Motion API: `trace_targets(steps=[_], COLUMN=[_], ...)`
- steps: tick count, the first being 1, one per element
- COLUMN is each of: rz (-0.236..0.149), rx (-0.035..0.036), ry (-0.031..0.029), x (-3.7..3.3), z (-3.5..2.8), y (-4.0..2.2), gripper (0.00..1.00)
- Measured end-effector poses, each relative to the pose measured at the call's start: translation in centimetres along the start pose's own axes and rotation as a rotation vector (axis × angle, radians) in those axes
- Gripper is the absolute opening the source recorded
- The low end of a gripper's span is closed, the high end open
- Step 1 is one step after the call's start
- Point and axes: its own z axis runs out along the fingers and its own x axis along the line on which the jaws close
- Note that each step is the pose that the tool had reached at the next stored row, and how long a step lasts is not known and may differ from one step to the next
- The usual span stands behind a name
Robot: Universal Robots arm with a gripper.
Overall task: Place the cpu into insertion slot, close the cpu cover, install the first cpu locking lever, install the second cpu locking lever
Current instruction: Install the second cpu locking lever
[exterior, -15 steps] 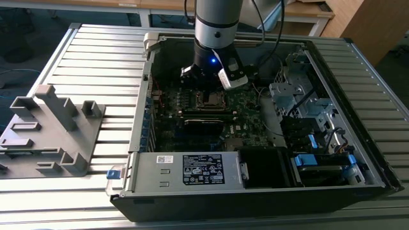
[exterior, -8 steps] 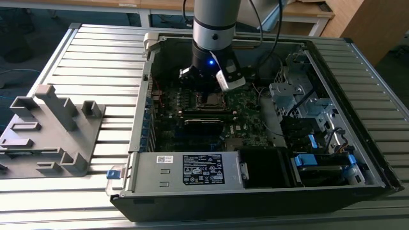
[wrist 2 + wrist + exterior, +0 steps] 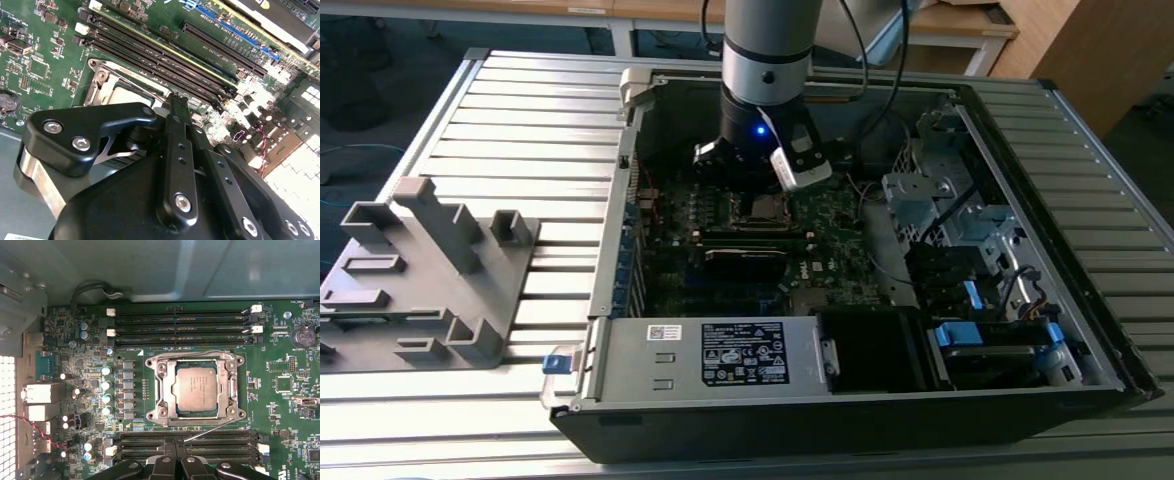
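The arm is positioning the tool (image 3: 767,185) low inside the open computer case (image 3: 1067,330), directly over the motherboard (image 3: 280,385) at the socket area. In the first wrist view, the cpu (image 3: 196,386) is lying flat and square in the insertion slot, with the cpu cover (image 3: 196,360) appearing to lie down around it as a metal frame, its centre window leaving the chip's top exposed. A thin wire locking lever (image 3: 212,433) is standing loose along the socket edge nearest the tool, apparently not yet latched. In the second wrist view, the fingers (image 3: 177,130) are meeting at a closed tip just beside the socket frame, clenched on nothing visible, a posture suited to pushing a lever. Memory slots (image 3: 180,322) are flanking the socket on two sides, leaving narrow working room; the case walls are standing well apart from the tool.
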Motion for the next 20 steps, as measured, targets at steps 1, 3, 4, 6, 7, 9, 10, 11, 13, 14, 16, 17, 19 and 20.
trace_targets(steps=[1,3,4,6,7,9,10,11,13,14,16,17,19,20], rz=[0.0,0.0,0.0,0.0,0.0,0.0,0.0,0.0,0.0,0.0,0.0,0.0,0.0,0.0], rx=[0.0,0.0,-0.0001,-0.0006,-0.0003,-0.0001,0.0,0.0,-0.0002,-0.0001,0.0001,0.0002,0.0002,0.0003], ry=[0.0,0.0,-0.0001,-0.0003,-0.0002,-0.0001,0.0,-0.0001,-0.0001,0.0,-0.0001,0.0,-0.0001,-0.0001], x=[0.0,0.0,0.0,-0.01,-0.01,-0.01,-0.01,-0.01,-0.02,-0.02,-0.02,-0.02,0.0,0.04], z=[0.0,0.0,0.0,0.1,0.18,0.39,0.49,0.6,0.81,0.93,1.19,1.29,1.49,1.56], y=[0.0,0.0,0.0,0.01,0.0,-0.01,-0.01,-0.01,-0.01,-0.02,-0.02,-0.03,-0.03,-0.03], gripper=[0.1,0.1,0.1,0.1,0.1,0.1,0.1,0.1,0.1,0.1,0.1,0.1,0.1,0.1])
